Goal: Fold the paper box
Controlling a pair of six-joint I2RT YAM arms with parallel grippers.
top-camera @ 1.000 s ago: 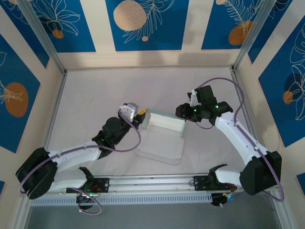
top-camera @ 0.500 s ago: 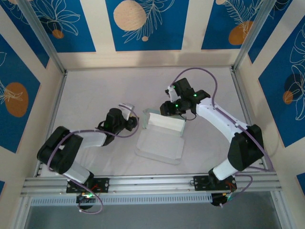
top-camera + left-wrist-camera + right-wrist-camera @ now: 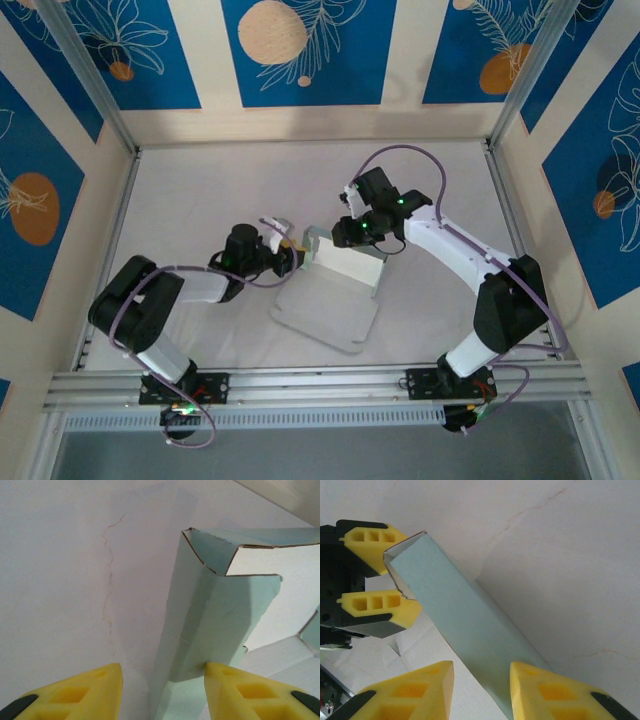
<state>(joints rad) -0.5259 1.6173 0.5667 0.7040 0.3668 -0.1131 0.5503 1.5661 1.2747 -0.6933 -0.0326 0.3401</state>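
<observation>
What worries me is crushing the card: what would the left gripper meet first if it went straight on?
The paper box: its upright mint-green flap stands right ahead, between the open jaws of the left gripper. Depth is unclear, but it looks very close.

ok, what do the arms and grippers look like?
Left arm and right arm: white link shells, black joints, a purple cable looped along each. Green lights at the right wrist. Left gripper and right gripper: yellow wedge fingers, cut-out pockets, black trim.

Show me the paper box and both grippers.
paper box [image 3: 322, 312], top view, its flat white panel.
left gripper [image 3: 162, 672], left wrist view, midway between its fingertips.
right gripper [image 3: 481, 667], right wrist view, midway between its fingertips.
</observation>
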